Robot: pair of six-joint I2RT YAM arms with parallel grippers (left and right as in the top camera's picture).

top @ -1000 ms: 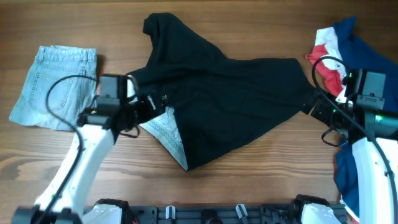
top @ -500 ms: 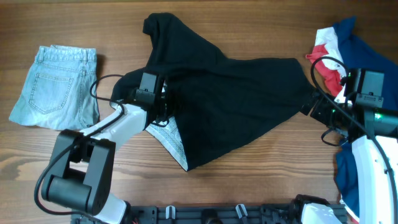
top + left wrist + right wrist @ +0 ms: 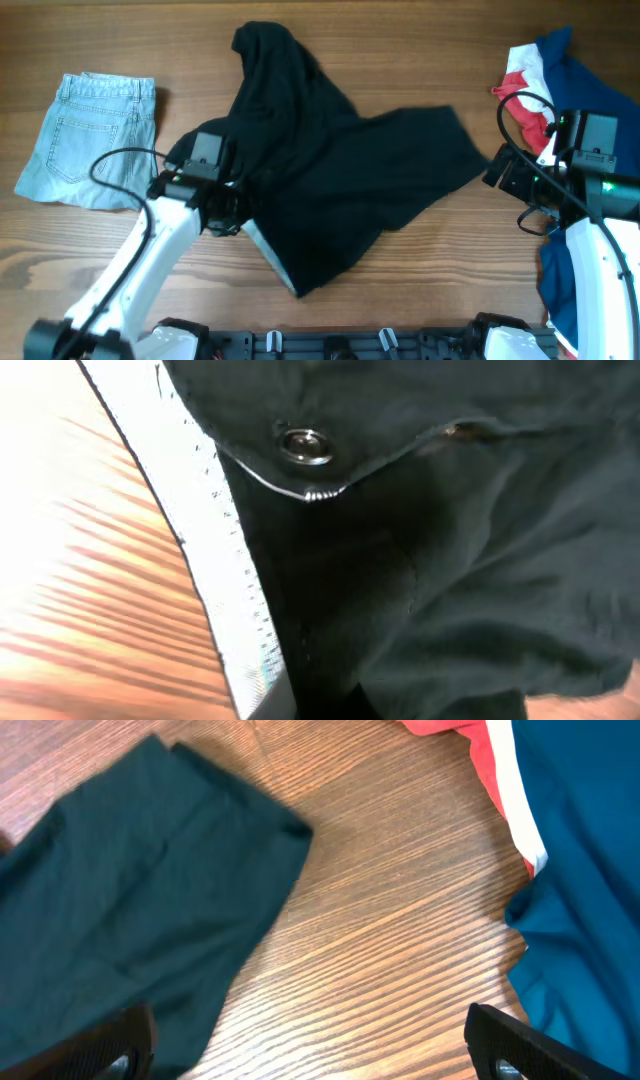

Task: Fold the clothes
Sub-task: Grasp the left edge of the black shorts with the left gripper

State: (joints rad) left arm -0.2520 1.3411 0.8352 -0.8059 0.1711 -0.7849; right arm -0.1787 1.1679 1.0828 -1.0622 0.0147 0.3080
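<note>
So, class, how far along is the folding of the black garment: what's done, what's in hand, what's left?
Done: nothing yet. The black garment lies rumpled and spread on the table, with white lining showing at its lower left edge.
In hand: the left gripper is at that edge, its grip hidden. The right gripper is open and empty near the garment's right corner.
Left: flattening and every fold.
</note>
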